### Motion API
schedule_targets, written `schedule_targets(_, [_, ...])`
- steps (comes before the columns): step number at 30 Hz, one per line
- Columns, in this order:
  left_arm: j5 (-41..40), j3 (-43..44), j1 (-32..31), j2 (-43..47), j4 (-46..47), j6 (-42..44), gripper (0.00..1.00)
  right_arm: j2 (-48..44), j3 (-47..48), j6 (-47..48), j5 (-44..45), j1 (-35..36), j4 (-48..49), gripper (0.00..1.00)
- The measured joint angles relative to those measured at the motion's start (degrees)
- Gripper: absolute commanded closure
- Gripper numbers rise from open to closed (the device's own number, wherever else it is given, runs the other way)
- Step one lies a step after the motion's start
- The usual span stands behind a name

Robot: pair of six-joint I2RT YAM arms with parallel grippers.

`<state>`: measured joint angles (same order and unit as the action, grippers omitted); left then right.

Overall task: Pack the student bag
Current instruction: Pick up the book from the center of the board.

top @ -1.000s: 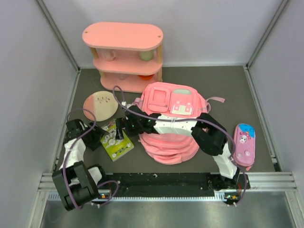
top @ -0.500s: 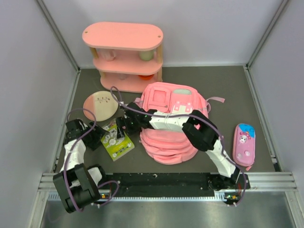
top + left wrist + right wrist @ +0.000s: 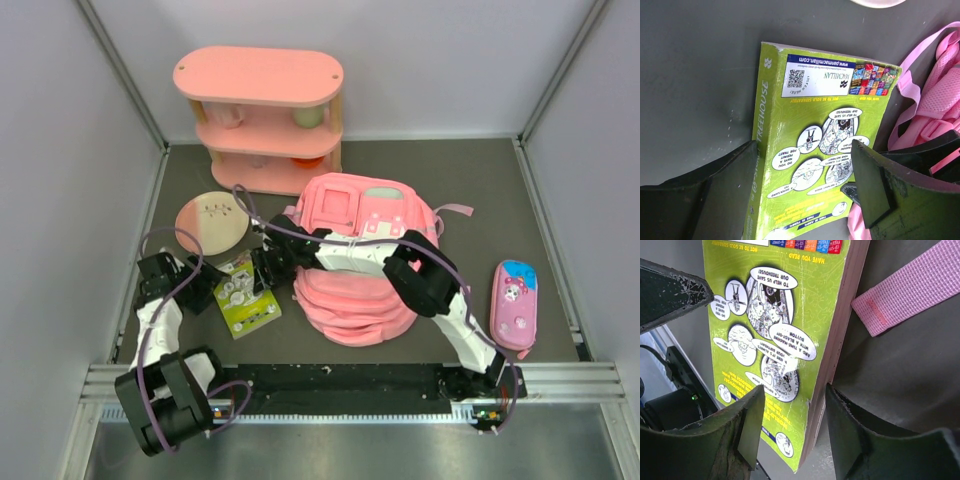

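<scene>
While left tool (image 3: 805,170), right tool (image 3: 795,405) gape over book (image 3: 810,115) | QR code (image 3: 796,78): left-wrist only

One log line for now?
left hand: open over green book | right hand: open at book's page edge | student bag: book outside

The lime-green paperback book (image 3: 815,100) has a glossy printed cover and matt paper page edges. The dark grey counter (image 3: 700,75) looks matt and faintly scratched. The large pink fabric student bag (image 3: 355,305) is soft cloth with mesh padding; its pink strap (image 3: 910,287) is coarse woven webbing. The left gripper (image 3: 804,150) has fingers (image 3: 725,195) of scuffed matt black plastic
</scene>
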<state>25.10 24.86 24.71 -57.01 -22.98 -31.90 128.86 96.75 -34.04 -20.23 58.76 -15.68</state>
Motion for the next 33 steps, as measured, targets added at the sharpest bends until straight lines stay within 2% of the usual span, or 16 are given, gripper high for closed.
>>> schedule_targets(4, [0.0, -0.4, 0.0, 0.8, 0.8, -0.3, 0.22, 0.0, 0.0, -0.6, -1.0, -0.2, -0.1, 0.53])
schedule_targets(5, [0.0, -0.5, 0.0, 0.8, 1.0, -0.3, 0.22, 0.0, -0.1, -0.9, -1.0, -0.3, 0.0, 0.62])
schedule_targets(6, [0.0, -0.6, 0.0, 0.8, 1.3, -0.3, 0.23, -0.1, -0.5, -1.2, -1.0, -0.3, 0.2, 0.63])
schedule_targets(16, [0.0, -1.3, 0.2, 1.1, 3.1, -0.7, 0.23, -1.2, -5.3, -7.2, -0.9, -0.4, 6.2, 0.63])
schedule_targets(19, [-0.1, -1.7, 0.2, 1.5, 3.4, -0.7, 0.24, -1.8, -7.1, -9.5, -1.0, -0.4, 9.2, 0.60])
schedule_targets(24, [-0.1, -1.9, 0.3, 1.8, 3.4, -0.7, 0.24, -2.4, -9.0, -13.2, -2.1, -0.4, 13.7, 0.59])
schedule_targets(27, [-0.1, -1.9, 0.3, 1.8, 3.4, -0.7, 0.25, -2.4, -9.0, -14.3, -2.5, -0.4, 14.6, 0.72])
schedule_targets(28, [-0.1, -1.9, 0.3, 1.8, 3.5, -0.7, 0.25, -2.4, -9.0, -14.7, -2.6, -0.4, 14.6, 0.91])
schedule_targets(29, [-0.1, -1.9, 0.3, 1.8, 3.5, -0.7, 0.25, -2.4, -9.0, -14.9, -2.6, -0.4, 14.6, 0.96])
schedule_targets(31, [-0.3, -1.9, 0.3, 1.8, 3.4, -0.6, 0.25, -2.4, -9.0, -15.3, -2.6, -0.4, 14.7, 1.00])
schedule_targets(33, [-0.4, -1.9, 0.3, 1.8, 3.3, -0.4, 0.23, -2.5, -9.1, -15.3, -2.5, -0.4, 14.7, 1.00])
